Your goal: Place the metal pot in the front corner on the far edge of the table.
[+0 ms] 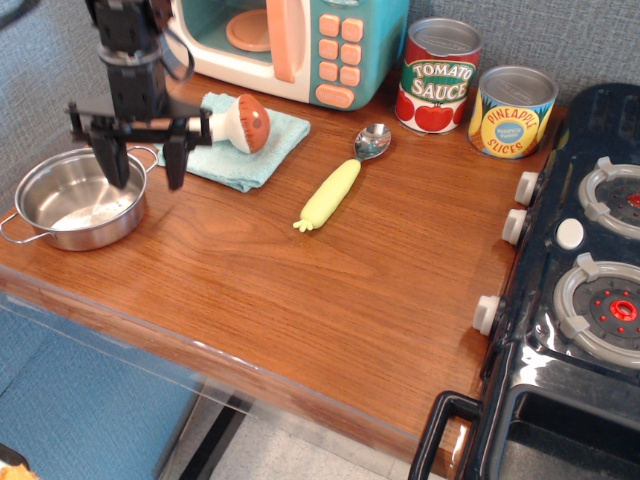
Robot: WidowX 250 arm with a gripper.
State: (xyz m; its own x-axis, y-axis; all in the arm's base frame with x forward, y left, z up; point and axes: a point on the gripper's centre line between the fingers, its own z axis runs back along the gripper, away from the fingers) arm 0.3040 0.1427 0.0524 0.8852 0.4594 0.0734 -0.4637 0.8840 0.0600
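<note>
The metal pot (72, 204) is a small shiny steel pot with two wire loop handles. It stands on the brown wooden table (330, 290) at the far left, near the corner by the clear plastic strip. My gripper (143, 175) hangs just above the pot's right rim. Its two black fingers are spread wide apart, one over the pot and one to its right, and they hold nothing.
A blue cloth (245, 145) with a toy mushroom (240, 122) lies just right of the gripper. A yellow-handled spoon (340, 178) lies mid-table. A toy microwave (300, 45), a tomato sauce can (440, 75) and a pineapple can (512, 110) stand at the back. A black toy stove (575, 290) is at the right.
</note>
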